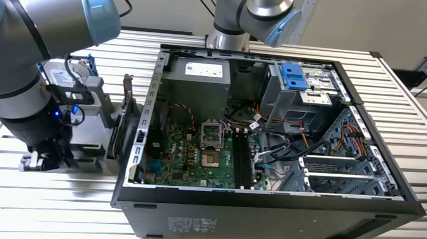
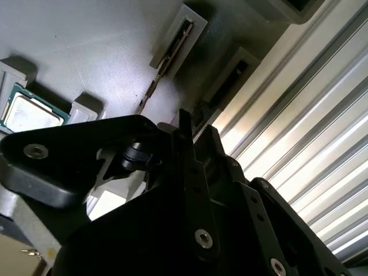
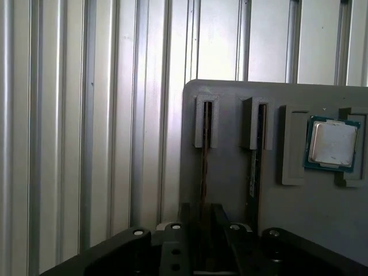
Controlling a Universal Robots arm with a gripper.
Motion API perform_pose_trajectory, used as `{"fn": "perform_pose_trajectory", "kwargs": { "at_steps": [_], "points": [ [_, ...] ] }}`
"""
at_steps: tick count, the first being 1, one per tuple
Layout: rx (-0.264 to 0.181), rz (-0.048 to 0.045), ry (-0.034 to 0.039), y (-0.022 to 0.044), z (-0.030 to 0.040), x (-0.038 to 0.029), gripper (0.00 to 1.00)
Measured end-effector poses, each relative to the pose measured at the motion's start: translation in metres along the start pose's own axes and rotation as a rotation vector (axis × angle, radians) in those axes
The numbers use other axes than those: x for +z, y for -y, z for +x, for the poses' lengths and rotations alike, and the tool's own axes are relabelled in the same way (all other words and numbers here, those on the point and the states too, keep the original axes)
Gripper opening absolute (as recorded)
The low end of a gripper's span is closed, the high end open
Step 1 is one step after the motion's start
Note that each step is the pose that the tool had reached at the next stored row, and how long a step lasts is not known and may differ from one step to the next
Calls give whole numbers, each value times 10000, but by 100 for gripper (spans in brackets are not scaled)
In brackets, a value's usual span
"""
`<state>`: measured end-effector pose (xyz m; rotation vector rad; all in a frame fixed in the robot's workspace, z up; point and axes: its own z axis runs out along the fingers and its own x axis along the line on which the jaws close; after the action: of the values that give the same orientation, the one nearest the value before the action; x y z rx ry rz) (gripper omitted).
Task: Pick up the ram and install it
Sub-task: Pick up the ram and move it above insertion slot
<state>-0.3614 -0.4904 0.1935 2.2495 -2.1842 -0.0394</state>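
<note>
The ram [image 3: 203,172] is a thin dark stick standing on edge in a slot of a grey holder tray [image 3: 230,190]; the second wrist view shows the ram [image 2: 165,64] running toward my fingers. My gripper [image 3: 204,230] straddles it near one end and is open around the ram, which still sits in its slot. In the exterior view my gripper [image 1: 49,158] is low over the tray, at the view's left of the open computer case [image 1: 268,200]. The black memory slots [image 1: 244,158] lie on the green motherboard inside the case.
A second dark stick [image 3: 253,167] stands in the neighbouring tray slot. A square silver processor chip [image 3: 332,144] rests in a tray pocket beyond it. A silver drive with blue brackets [image 1: 60,72] stands behind the arm. The slatted metal table [image 1: 51,209] surrounds everything.
</note>
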Motion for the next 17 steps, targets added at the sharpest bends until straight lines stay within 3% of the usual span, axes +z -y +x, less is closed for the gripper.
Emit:
{"fn": "perform_pose_trajectory", "kwargs": {
  "at_steps": [11, 12, 17],
  "points": [
    [0, 1, 4, 0, 0, 1, 100],
    [0, 1, 5, 0, 0, 1, 0],
    [0, -1, 4, 0, 0, 0, 0]
  ]
}}
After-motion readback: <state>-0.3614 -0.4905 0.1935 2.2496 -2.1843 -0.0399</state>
